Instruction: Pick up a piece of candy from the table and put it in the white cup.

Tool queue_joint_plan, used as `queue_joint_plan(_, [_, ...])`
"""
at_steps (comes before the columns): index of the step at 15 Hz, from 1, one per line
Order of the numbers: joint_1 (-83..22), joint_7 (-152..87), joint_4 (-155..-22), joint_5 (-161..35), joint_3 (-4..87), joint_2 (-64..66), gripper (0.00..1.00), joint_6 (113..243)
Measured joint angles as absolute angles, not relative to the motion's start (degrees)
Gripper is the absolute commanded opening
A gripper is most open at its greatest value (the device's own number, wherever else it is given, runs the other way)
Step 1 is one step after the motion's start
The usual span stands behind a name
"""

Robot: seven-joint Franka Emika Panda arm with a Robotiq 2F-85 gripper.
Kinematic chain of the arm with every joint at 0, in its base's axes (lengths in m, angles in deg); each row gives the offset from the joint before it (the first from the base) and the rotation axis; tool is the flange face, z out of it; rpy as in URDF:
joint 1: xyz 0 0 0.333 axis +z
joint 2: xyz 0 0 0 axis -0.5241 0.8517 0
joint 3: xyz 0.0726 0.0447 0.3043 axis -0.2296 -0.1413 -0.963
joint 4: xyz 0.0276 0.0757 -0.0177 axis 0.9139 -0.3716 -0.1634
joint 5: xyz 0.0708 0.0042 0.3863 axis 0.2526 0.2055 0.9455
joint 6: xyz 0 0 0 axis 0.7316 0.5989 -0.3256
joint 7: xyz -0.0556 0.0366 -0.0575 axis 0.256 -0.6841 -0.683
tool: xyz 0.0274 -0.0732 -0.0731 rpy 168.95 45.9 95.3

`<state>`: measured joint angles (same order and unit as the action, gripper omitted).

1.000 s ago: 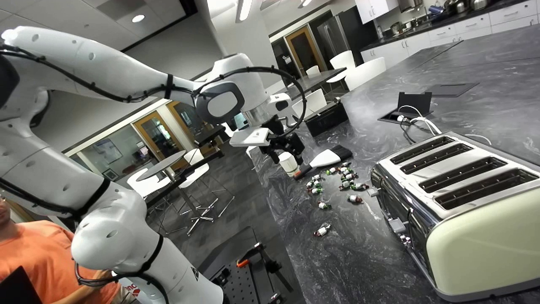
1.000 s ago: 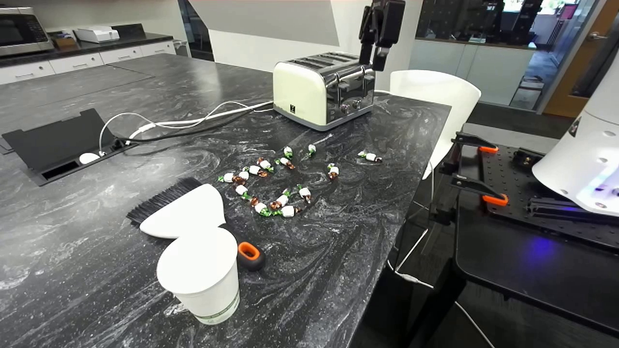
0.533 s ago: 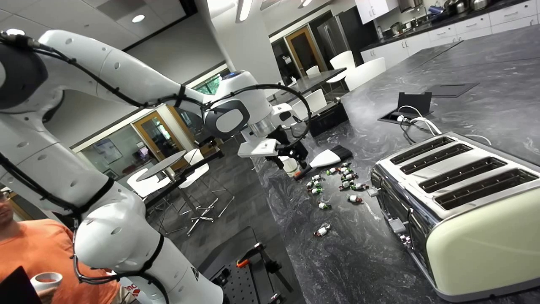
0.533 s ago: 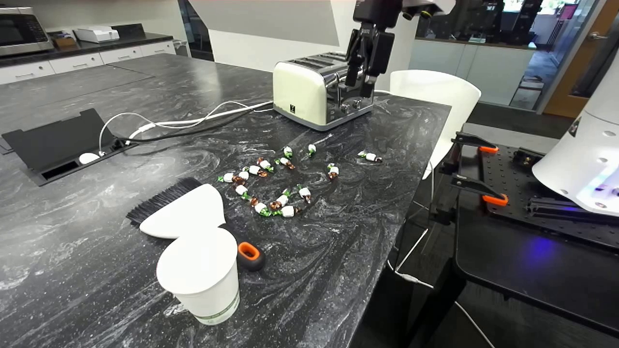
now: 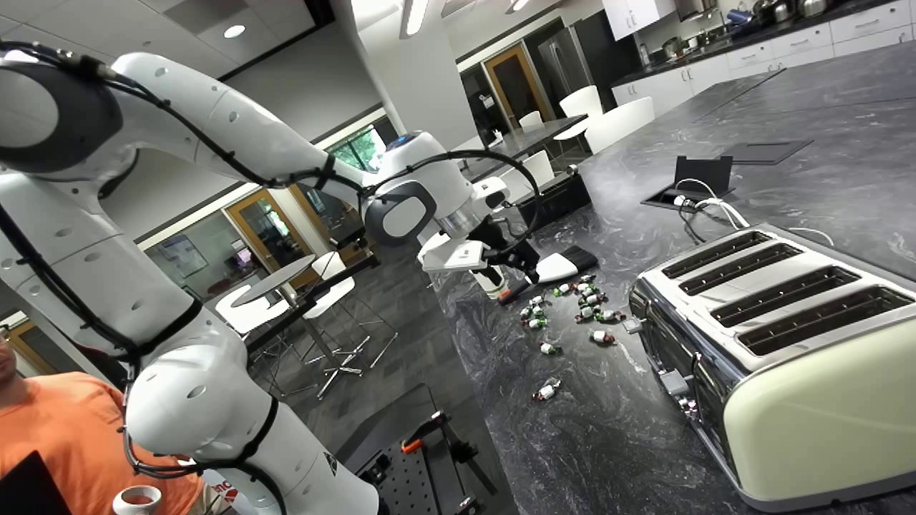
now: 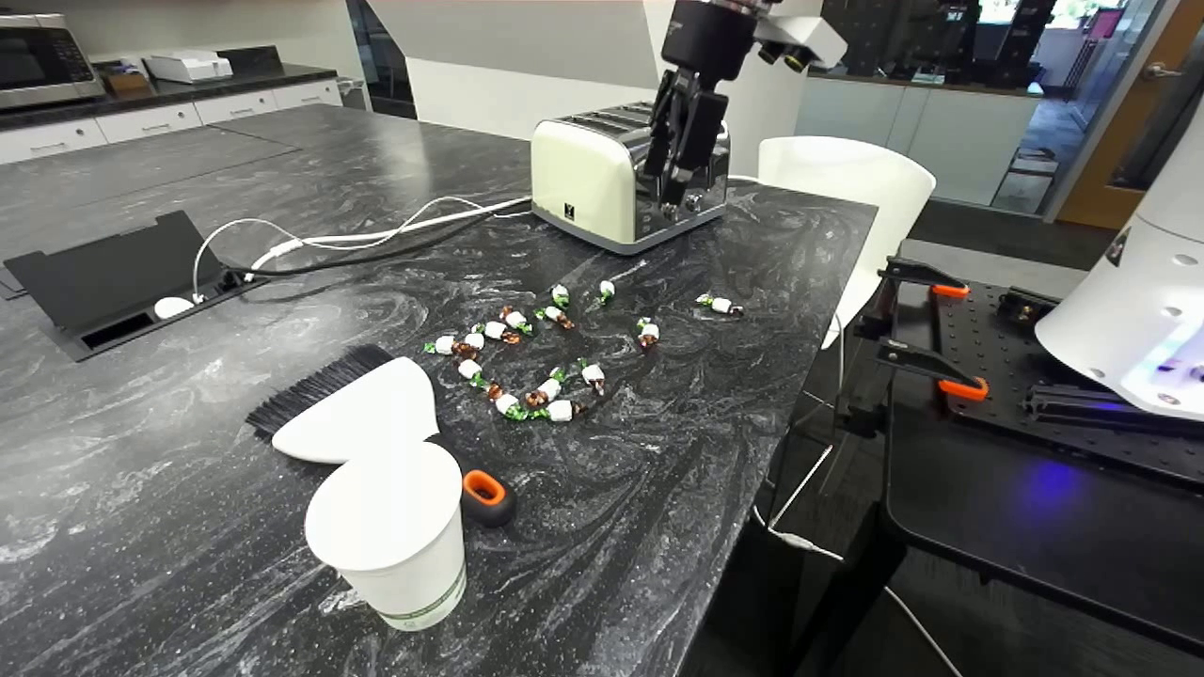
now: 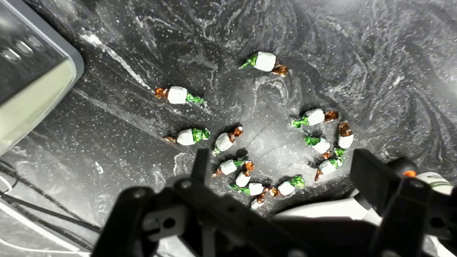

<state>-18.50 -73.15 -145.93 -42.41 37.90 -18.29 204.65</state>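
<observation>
Several wrapped candies, white with green and brown ends, lie scattered on the dark grey table [image 6: 677, 527]. A lone candy [image 6: 720, 306] lies apart from the rest, and a candy [image 7: 265, 61] shows at the top of the wrist view. The white cup [image 6: 404, 574] stands upright on the table; in an exterior view the cup [image 5: 492, 286] is partly behind the gripper, and its edge [image 7: 436, 181] shows in the wrist view. My gripper [image 7: 282, 162] is open and empty above the candies, fingers wide apart. In an exterior view the gripper [image 6: 664, 190] appears in front of the toaster.
A white brush [image 6: 367, 414] with black bristles lies beside the cup, its handle [image 6: 487, 498] close to it. The cream four-slot toaster [image 6: 583, 179] stands past the candies. White and black cables run to an open socket box [image 6: 103, 282]. A person in orange [image 5: 64, 429] sits behind the arm.
My gripper has come down toward the table, moving left in an exterior view and right in another. It stays empty. The candies, cup, brush and toaster have not moved.
</observation>
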Motion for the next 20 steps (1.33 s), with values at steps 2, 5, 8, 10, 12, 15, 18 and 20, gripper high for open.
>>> queue_joint_plan(2, [-19.16, -71.79, -144.52, -42.44, 37.19, -14.06, 1.00, 208.36])
queue_joint_plan(5, [-21.90, -68.09, -141.48, -45.08, 35.60, -7.53, 1.00, 211.27])
queue_joint_plan(8, [-24.36, -60.74, -138.43, -53.00, 35.52, -2.07, 1.00, 212.17])
queue_joint_plan(10, [-25.17, -56.31, -136.55, -57.54, 35.95, 0.68, 1.00, 212.22])
queue_joint_plan(12, [-25.32, -52.80, -134.81, -60.89, 36.61, 3.04, 1.00, 212.24])
queue_joint_plan(15, [-25.27, -49.13, -132.42, -64.17, 37.46, 6.17, 1.00, 212.25])
queue_joint_plan(18, [-25.24, -47.49, -130.30, -65.54, 37.79, 8.96, 1.00, 212.25])
queue_joint_plan(20, [-25.13, -46.62, -129.09, -66.12, 37.89, 10.58, 1.00, 212.25])
